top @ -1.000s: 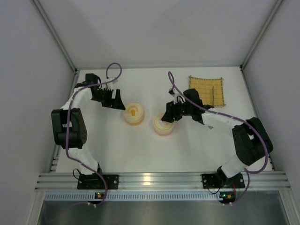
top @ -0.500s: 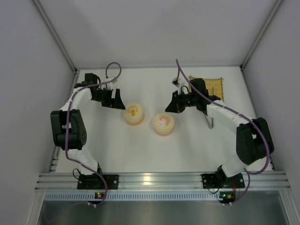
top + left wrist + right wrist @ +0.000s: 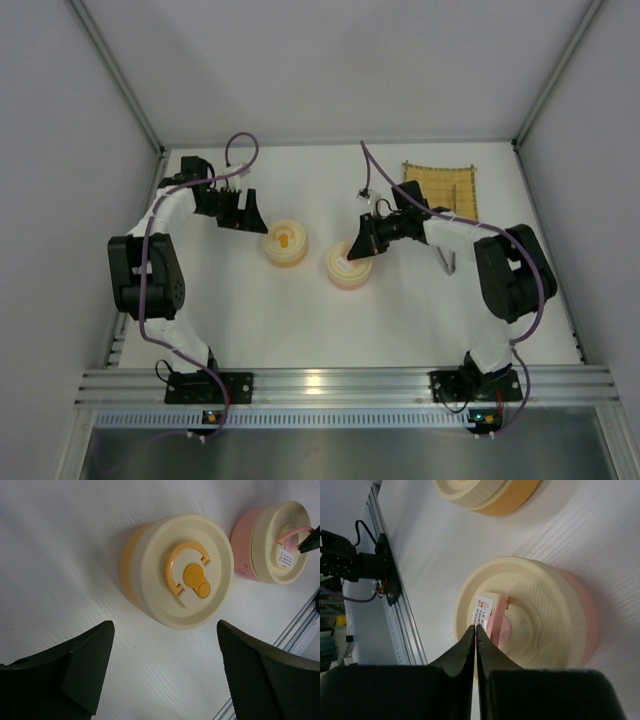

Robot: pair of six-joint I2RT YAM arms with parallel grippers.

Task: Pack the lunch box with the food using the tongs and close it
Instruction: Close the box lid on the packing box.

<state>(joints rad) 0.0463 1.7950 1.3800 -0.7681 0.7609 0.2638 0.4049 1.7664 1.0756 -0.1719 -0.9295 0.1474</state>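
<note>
Two round lunch box tubs stand lidded mid-table. One is orange [image 3: 285,243] [image 3: 177,570], the other pink [image 3: 348,268] [image 3: 520,615]. My right gripper [image 3: 357,250] [image 3: 475,626] is shut, its tips down on the pink tub's cream lid at the white label, just beside the pink handle [image 3: 496,620]. Nothing shows between its fingers. My left gripper [image 3: 250,215] [image 3: 164,630] is open and empty, just left of the orange tub. The tongs [image 3: 447,262] lie on the table behind my right arm, partly hidden. The food is out of view.
A yellow bamboo mat [image 3: 441,190] lies at the back right. The aluminium rail [image 3: 340,385] runs along the near edge. White walls close in the left, right and back sides.
My right gripper lifted off to the right, then came back down onto the pink tub's lid, and its jaws closed. The left arm stayed still.
</note>
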